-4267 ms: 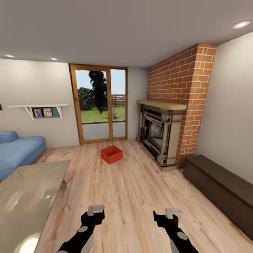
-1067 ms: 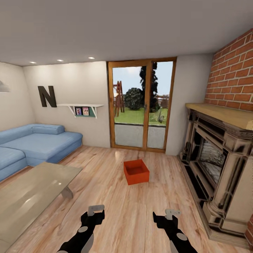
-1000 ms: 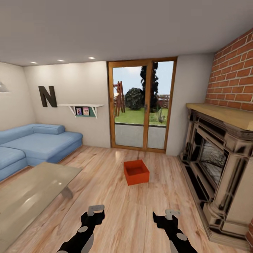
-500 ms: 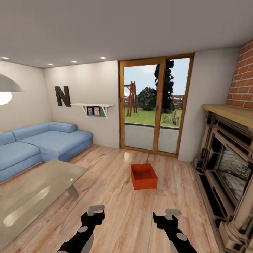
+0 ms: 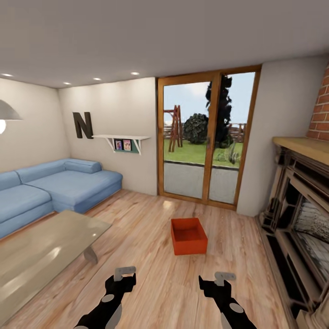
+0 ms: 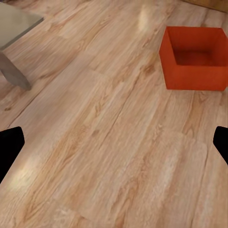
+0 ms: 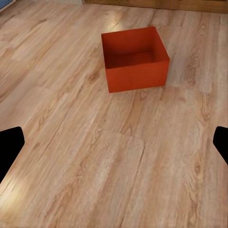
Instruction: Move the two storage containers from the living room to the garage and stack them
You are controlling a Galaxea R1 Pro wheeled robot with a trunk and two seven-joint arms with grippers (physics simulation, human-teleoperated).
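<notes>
One orange-red open-topped storage container (image 5: 188, 235) sits empty on the light wood plank floor of the living room, ahead of me and slightly right of centre, in front of the glass doors (image 5: 205, 146). It also appears in the left wrist view (image 6: 194, 59) and the right wrist view (image 7: 135, 59). My left gripper (image 5: 124, 273) and right gripper (image 5: 224, 276) hang low in front of me, both open and empty, well short of the box. Black fingertips (image 6: 9, 147) (image 7: 9, 147) stand wide apart. The second container, the garage and the concrete floor are out of view.
A glass-topped coffee table (image 5: 41, 260) stands at the near left, its leg (image 6: 14, 71) close to my left arm. A blue sofa (image 5: 55, 187) runs along the left wall. The fireplace (image 5: 301, 214) lines the right side. Bare planks lie between me and the box.
The whole view has shifted: the camera has come nearer to the doors and turned, so the container looks closer and the fireplace sits further right. Both arms keep the same pose.
</notes>
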